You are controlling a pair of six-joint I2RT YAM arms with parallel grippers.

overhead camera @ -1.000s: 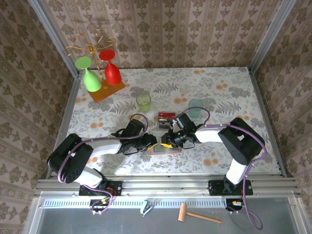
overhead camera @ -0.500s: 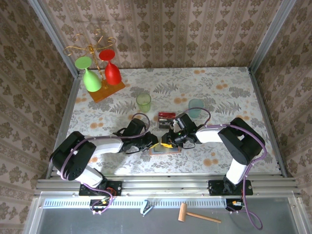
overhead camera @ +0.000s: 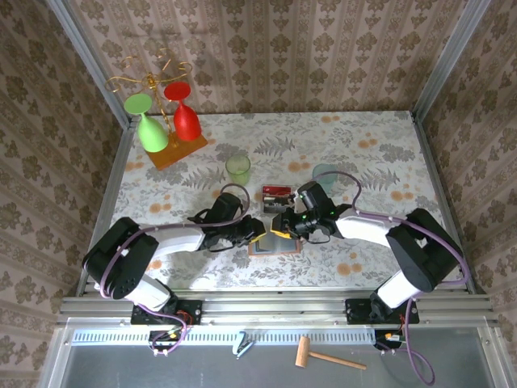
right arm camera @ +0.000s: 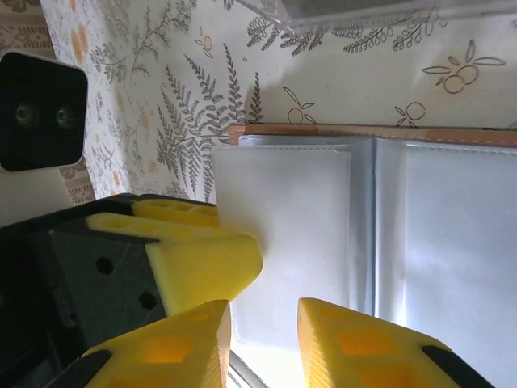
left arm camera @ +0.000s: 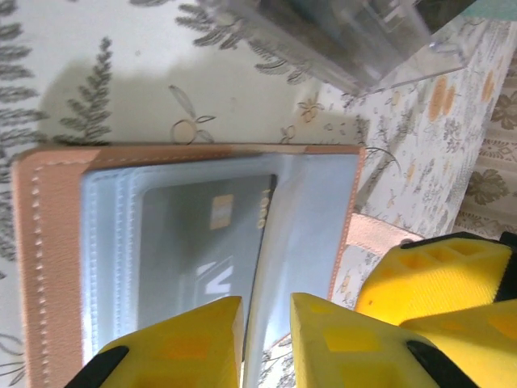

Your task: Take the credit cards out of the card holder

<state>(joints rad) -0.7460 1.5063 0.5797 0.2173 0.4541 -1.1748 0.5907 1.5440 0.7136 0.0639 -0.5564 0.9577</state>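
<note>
Toward six o'clock on the table [overhead camera: 380, 153], the salmon-pink card holder [overhead camera: 279, 246] lies open and flat. The left gripper [left arm camera: 265, 323] is at its nine o'clock and the right gripper [right arm camera: 264, 323] at its two o'clock, each claw barely spread and seemingly pinching nothing. The silvery-grey card [left arm camera: 206, 242] in its clear pocket looks light, stiff and slick; I'd nip the edge nearest the fold.
</note>
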